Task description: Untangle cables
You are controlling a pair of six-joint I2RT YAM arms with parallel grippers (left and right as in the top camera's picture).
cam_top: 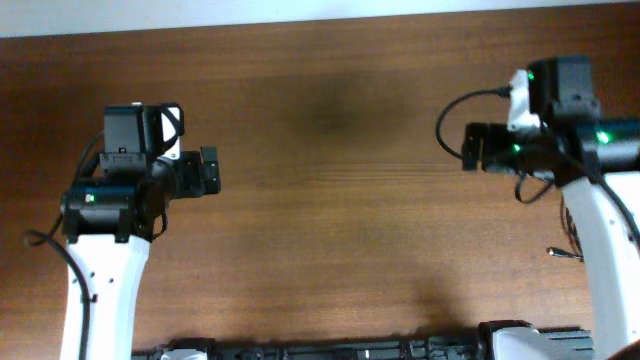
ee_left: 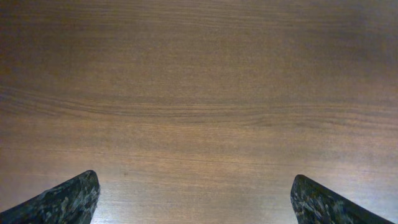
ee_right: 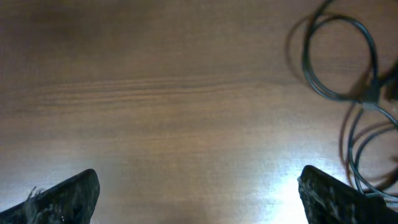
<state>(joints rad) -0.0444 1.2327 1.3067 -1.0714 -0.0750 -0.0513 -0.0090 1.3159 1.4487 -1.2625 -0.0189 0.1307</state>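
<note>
The cables are thin black cords curled in loose loops at the right side of the right wrist view, with a small connector where the loops cross. In the overhead view only a short piece with a plug shows at the right, beside the right arm; the rest is hidden under that arm. My right gripper is open over bare wood, left of the loops, and sits at the right of the table. My left gripper is open too, far from the cables at the left, holding nothing.
The brown wooden table ends at a white strip along the far edge. A thick black arm wire loops out beside the right wrist. Black mounting hardware runs along the near edge.
</note>
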